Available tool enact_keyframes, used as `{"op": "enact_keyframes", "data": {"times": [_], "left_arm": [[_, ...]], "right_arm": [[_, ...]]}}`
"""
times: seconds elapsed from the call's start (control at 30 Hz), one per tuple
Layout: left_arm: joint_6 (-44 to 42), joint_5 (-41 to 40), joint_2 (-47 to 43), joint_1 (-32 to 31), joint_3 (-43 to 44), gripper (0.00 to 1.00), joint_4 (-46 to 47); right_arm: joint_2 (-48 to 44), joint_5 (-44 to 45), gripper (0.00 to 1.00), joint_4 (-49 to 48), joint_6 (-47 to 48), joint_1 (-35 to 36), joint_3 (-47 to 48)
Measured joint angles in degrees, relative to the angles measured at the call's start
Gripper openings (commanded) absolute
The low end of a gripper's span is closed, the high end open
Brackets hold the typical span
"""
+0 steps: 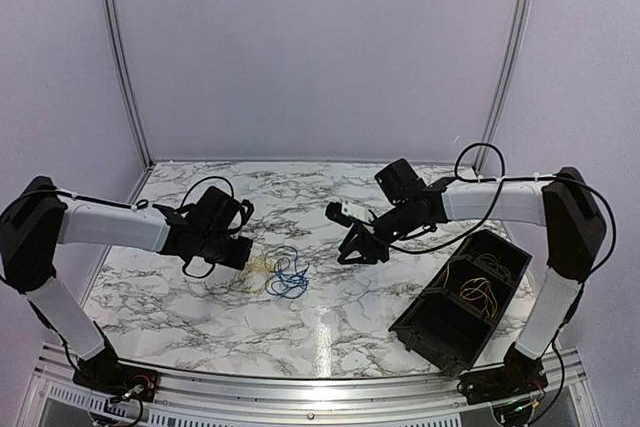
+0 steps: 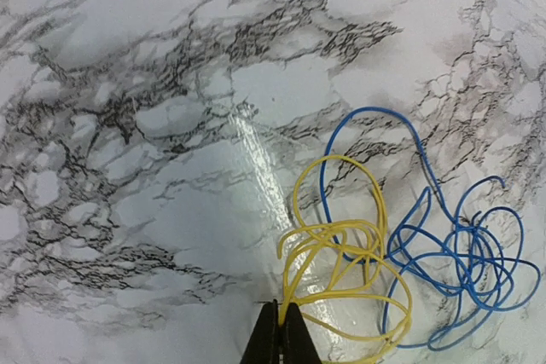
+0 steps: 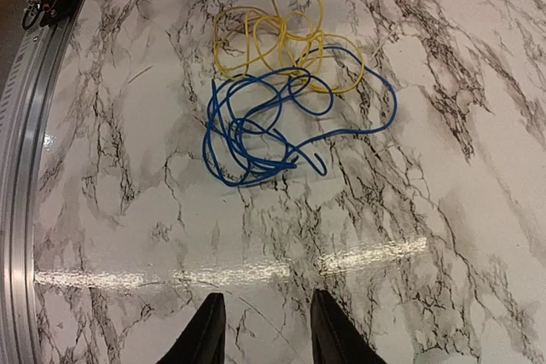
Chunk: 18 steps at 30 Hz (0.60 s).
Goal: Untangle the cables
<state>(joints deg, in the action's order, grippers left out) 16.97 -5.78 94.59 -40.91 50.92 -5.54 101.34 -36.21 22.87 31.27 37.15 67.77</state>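
Note:
A yellow cable and a blue cable lie tangled together on the marble table. My left gripper is shut on a strand of the yellow cable at the bundle's near edge. The same pair shows in the right wrist view: yellow cable farther off, blue cable nearer. My right gripper is open above bare marble, short of the blue cable, nothing between its fingers. From above, the cables sit between the left gripper and the right gripper.
A black bin with dividers stands at the right, near the right arm's base, holding more thin wires, some yellow. A metal rail runs along the table's near edge. White walls close the back and sides.

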Motion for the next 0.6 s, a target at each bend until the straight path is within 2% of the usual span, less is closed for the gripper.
{"op": "enact_keyframes", "data": {"times": [0.1, 0.2, 0.3, 0.6], "left_arm": [[-0.52, -0.79, -4.98, 0.0, -0.2, 0.0, 0.17], [-0.7, -0.59, -11.19, 0.0, -1.25, 0.0, 1.99], [-0.72, 0.52, -15.56, 0.0, -2.99, 0.0, 5.29], [0.42, 3.72, -18.34, -0.46, -5.57, 0.0, 9.81]], "right_arm": [[-0.15, 0.37, 0.37, 0.52, -0.35, 0.26, 1.86], [-0.15, 0.83, 0.46, 0.0, -2.27, 0.57, 5.38], [0.46, 0.48, 0.5, -1.27, -4.61, 0.96, 9.68], [14.51, -3.98, 0.57, -1.4, -8.81, 4.26, 29.14]]}}
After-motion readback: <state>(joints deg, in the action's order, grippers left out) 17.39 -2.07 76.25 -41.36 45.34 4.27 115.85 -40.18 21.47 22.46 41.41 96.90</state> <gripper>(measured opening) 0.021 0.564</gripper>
